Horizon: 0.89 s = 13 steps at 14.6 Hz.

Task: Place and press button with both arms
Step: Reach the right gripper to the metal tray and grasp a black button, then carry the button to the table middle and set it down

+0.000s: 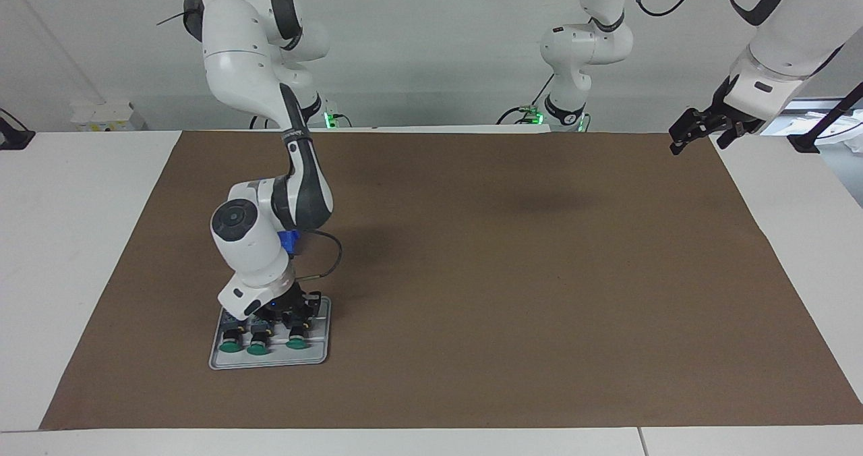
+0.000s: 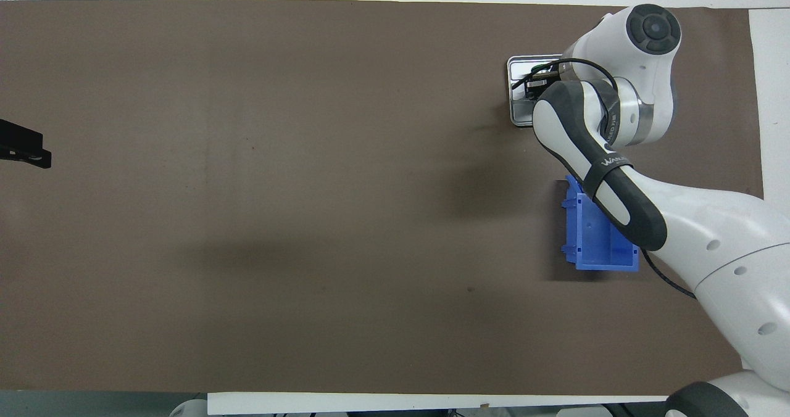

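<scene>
Tabletop: a white tabletop (image 1: 67, 240) is seen, with a big brown mat (image 1: 506, 274) laid over most of it.
Tray: a small grey tray (image 1: 317, 358) is set on the mat, toward the right arm's end of the tabletop.
Buttons: three buttons are laid side by side in the tray. Their green caps are turned away from the robots. One cap (image 1: 231, 348) is at the right arm's end of the row, one (image 1: 257, 349) is in the middle, and one (image 1: 294, 343) is at the end toward the left arm.
Box: a blue box (image 2: 592, 238) is set on the mat, nearer to the robots than the tray. It is partly hidden under the right arm.
Right arm: it is stretched out over the mat and bent down to the tray.
Right hand: the right hand (image 1: 290, 311) is held low, right at the back ends of the buttons. Whether it is spread or pressed together cannot be told. Whether a button is pinched cannot be told either.
Left arm: it is kept waiting, lifted high.
Left hand: the left hand (image 1: 698, 135) is held up over the edge of the mat at the left arm's end, well apart from the tray. It is spread wide, and nothing is held in it.
</scene>
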Each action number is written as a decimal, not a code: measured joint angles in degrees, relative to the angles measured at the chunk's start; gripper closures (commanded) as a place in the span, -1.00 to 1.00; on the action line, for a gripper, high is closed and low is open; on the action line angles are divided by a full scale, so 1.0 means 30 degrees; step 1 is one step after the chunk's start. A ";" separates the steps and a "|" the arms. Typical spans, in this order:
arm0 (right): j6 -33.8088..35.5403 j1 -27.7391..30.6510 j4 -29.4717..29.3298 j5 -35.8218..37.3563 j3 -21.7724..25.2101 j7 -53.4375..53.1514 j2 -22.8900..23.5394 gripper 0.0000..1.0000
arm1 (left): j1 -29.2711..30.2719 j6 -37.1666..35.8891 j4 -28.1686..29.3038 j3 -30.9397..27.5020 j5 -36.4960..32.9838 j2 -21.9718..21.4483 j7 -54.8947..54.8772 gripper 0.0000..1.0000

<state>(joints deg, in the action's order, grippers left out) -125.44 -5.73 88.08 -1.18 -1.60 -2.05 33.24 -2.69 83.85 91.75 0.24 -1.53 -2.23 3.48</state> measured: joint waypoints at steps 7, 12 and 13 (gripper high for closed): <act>0.7213 -0.2676 -0.1940 -0.0006 -0.0141 -0.8267 -0.3115 1.00 | 0.0000 0.0000 0.0000 0.0000 0.0000 0.0000 0.0000 -1.00; 0.6840 -0.6509 -0.1001 0.0007 -0.0204 -1.7531 -0.3334 1.00 | 0.0000 0.0000 0.0000 0.0000 0.0000 0.0000 -0.0002 -1.00; 0.6770 -0.7031 -0.0850 0.0005 -0.0202 -1.9225 -0.3329 0.97 | 0.0000 0.0000 0.0000 0.0000 0.0000 0.0000 -0.0004 -1.00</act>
<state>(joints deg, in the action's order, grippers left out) -105.13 -26.82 85.53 -1.16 -2.21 -59.72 23.26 -2.69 83.86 91.75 0.24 -1.53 -2.23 3.47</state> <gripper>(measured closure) 0.590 0.000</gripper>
